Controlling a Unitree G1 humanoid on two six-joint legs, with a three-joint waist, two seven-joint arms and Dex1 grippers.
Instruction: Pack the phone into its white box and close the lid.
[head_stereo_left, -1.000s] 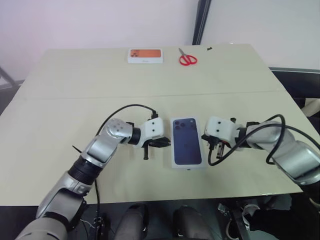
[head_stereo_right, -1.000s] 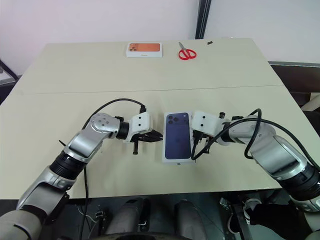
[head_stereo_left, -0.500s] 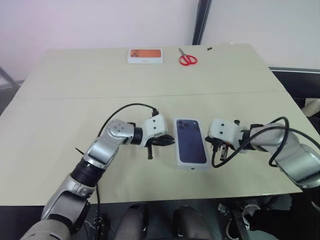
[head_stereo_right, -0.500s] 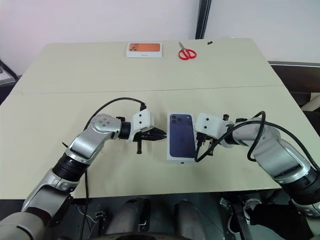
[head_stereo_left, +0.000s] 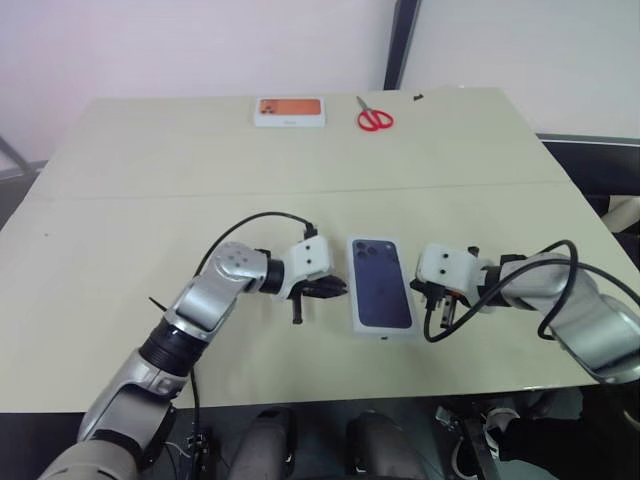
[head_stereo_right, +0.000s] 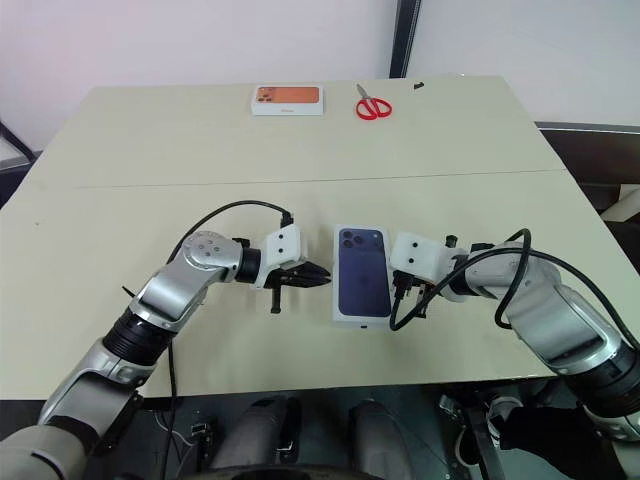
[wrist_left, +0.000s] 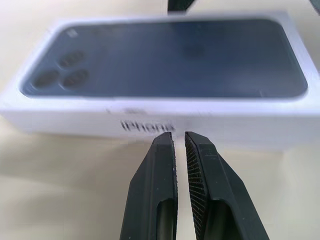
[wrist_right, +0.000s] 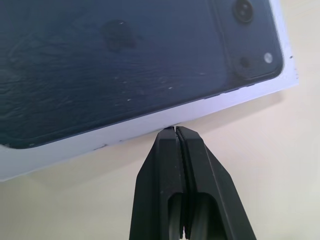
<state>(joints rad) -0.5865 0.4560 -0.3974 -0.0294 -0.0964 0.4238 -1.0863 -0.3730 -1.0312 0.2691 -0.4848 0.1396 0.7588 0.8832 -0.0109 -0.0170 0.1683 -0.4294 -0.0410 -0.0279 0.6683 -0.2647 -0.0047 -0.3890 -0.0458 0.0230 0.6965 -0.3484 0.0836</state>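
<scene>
closed white iphone box (head_stereo_left: 381, 298) lies flat on the table (head_stereo_left: 140, 200), near the front edge, between your two arms. its top carries a dark navy picture of a phone back with the camera cluster at the far end; the side wall facing the left wrist camera reads "iphone". no seam gap or raised corner shows from the head views, so the lid looks seated and the phone, by my reading, is already inside and out of sight. left end effector (wrist_left: 180, 142) sits just beside the box's left long side, fingers nearly together with only a thin slit between them, gripping nothing, tips very near the printed wall; contact can't be confirmed. right end effector (wrist_right: 175, 131) is fully closed and empty, its tip at the lower edge of the box's right long side, touching or close to it. judgement: you're at the tail of the close-the-lid step, squaring or pressing the box from both flanks. next move calls for checking that the lid is down evenly all round, then drawing both arms clear without nudging it. an orange-topped flat box (head_stereo_left: 290, 110) and red-handled scissors (head_stereo_left: 375, 118) sit well apart at the far edge.
</scene>
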